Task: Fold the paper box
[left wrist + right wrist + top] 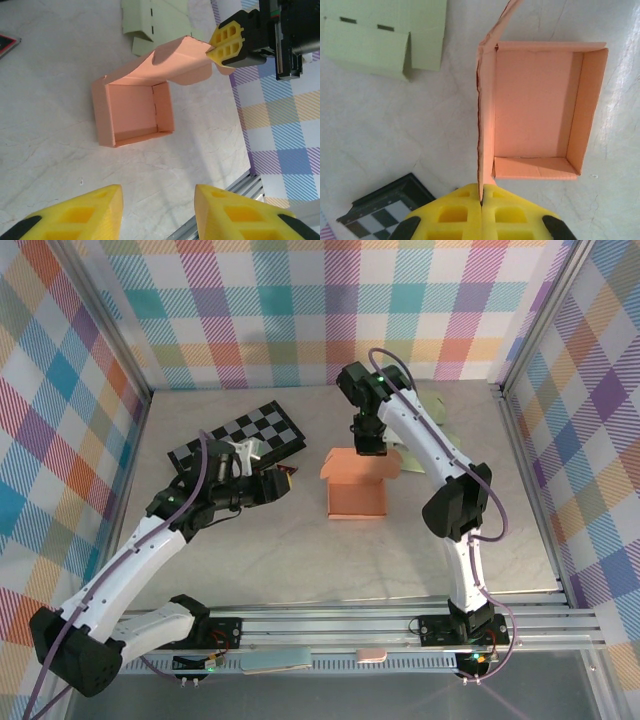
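Spread and empty, the jaws of the left arm [150, 540] hang just left of the paper box [357, 495], apart from it. That box sits open-topped mid-desk [260, 560], walls up, its lid flap [175, 65] raised. Behind the box, the jaws of the right arm [430, 445] are pressed together on the flap's free edge, pinching it. Closing the lid looks like the step in hand. Next, I judge, the flap must swing down over the opening, with the left jaws steadying a wall.

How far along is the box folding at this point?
Done: the salmon paper box has four walls standing, top open. In hand: the right claw is shut on its raised lid flap. Remaining: folding that flap down; the left claw hangs open and empty.
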Controlling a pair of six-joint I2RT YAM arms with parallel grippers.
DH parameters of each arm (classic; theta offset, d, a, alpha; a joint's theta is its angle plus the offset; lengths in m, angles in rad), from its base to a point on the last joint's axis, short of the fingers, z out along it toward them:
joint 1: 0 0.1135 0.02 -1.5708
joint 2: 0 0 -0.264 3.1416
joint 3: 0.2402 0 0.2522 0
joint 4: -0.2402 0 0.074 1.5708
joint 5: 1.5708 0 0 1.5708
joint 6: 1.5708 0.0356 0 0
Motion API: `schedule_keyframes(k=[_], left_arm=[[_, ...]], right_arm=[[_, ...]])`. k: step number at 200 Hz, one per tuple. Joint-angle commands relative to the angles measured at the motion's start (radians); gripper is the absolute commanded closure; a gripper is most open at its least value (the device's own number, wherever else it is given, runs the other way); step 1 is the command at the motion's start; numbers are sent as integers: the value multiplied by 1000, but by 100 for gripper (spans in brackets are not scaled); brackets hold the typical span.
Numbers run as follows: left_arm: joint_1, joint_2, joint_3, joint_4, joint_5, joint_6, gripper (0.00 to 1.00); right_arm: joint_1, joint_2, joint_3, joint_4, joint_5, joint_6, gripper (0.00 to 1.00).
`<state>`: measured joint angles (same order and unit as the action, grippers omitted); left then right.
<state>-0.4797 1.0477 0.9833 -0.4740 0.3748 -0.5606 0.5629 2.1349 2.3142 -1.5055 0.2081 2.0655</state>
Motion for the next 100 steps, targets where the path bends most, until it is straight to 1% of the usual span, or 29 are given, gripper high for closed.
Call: schedule_keyframes(k=[1, 14, 41, 53, 83, 100], left_arm=[[-2, 25, 10, -25, 28, 18, 58], [-2, 43, 11, -22, 34, 20, 58], [-2, 77, 21, -22, 38, 32, 56], [-2, 93, 28, -24, 39, 44, 56], [-2, 136, 49, -30, 49, 77, 55], [-2, 162, 59, -27, 49, 91, 54]], right_arm=[[-4, -4, -20, -15, -9, 38, 100], [-4, -9, -38, 2, -14, 24, 98], [-4, -30, -74, 51, -13, -16, 85], [-4, -39, -84, 71, -6, -42, 81], [-4, -66, -86, 74, 38, -101, 73], [-4, -93, -85, 79, 83, -153, 69]])
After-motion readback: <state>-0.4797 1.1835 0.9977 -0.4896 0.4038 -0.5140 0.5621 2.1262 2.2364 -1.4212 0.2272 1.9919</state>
